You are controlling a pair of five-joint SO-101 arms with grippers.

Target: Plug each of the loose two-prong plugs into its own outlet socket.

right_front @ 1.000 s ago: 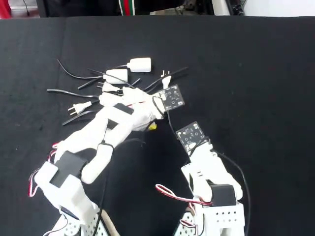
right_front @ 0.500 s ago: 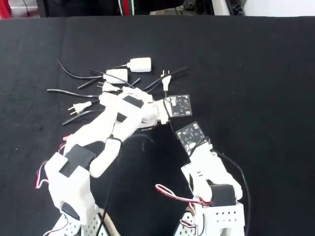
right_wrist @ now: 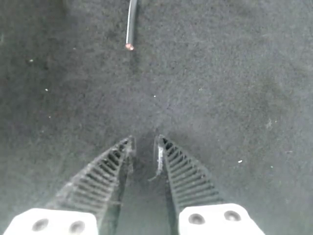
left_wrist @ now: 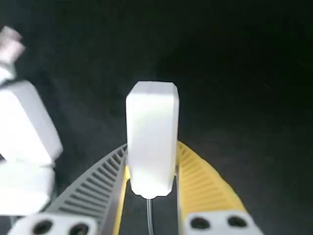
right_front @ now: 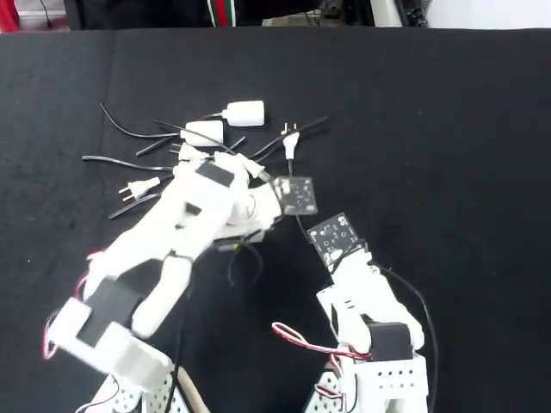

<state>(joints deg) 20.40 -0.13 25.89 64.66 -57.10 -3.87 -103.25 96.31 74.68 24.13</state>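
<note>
My left gripper is shut on a white blocky socket, grey and yellow fingers on its two sides. A thin cable leaves its near end. From above, the left gripper hangs over the middle of the black table, and the cable dangles below it. Loose two-prong plugs lie at the back and at the left. Two white socket-like blocks lie behind. My right gripper sits low over the cloth, shut but for a narrow slit, holding nothing.
Black cables tangle around the plugs at the back left. A cut cable end lies ahead of the right gripper. The right arm stands near the front edge. Blurred white shapes sit beside the held socket.
The left arm swung its wrist to the right, then back and nearer the front, taking hold of the socket. Its lower links shifted left. The right arm stayed still.
</note>
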